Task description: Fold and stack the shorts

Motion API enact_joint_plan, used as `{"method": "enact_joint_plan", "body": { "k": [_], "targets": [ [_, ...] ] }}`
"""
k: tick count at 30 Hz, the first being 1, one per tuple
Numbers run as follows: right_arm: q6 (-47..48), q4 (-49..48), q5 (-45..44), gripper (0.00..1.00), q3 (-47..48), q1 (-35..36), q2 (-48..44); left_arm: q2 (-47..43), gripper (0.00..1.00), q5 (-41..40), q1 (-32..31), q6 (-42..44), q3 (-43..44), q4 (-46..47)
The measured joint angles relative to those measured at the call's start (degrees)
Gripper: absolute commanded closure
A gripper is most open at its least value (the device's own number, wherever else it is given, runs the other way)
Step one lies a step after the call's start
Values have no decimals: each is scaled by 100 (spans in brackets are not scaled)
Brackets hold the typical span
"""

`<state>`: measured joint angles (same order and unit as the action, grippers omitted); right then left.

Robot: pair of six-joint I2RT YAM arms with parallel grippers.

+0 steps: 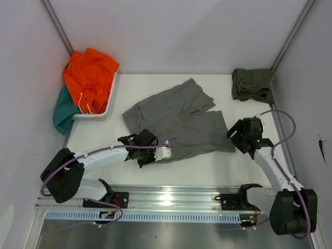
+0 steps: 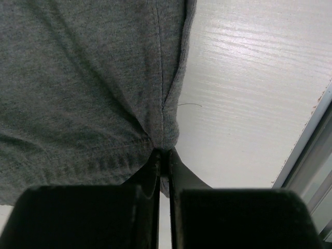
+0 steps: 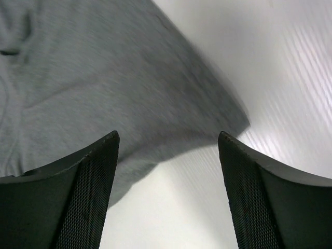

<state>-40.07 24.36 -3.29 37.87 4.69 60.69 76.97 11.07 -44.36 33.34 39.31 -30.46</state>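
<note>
Up at the far left, the white tray (image 1: pixel 111 97) holds the orange garment (image 1: pixel 91 75), with the teal garment (image 1: pixel 63 113) bunched against its outer side. The grey shorts (image 1: pixel 181 122) lie spread mid-table. The left gripper (image 2: pixel 163 158) is clamped on their hem, and the right gripper (image 3: pixel 167 155) has its fingers apart (nothing between them) at their right edge. The olive shorts (image 1: pixel 252 84) sit folded in the far right corner.

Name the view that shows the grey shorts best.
Top external: the grey shorts show whole. The left wrist view shows only a hem pinched by the left pincer; the right wrist view, one blurred corner before the open right pincer.
</note>
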Motion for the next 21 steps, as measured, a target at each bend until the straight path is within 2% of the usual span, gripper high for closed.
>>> {"method": "enact_joint_plan", "body": {
  "k": [4, 10, 21],
  "targets": [
    [-721, 144, -46, 20, -549, 9, -380, 0, 99, 15, 0, -105, 0, 22],
    [-1550, 181, -46, 21, -848, 24, -669, 0, 99, 17, 0, -214, 2, 42],
    [-2444, -748, -177, 36, -1665, 79, -402, 0, 100, 26, 0, -352, -4, 105]
  ]
}}
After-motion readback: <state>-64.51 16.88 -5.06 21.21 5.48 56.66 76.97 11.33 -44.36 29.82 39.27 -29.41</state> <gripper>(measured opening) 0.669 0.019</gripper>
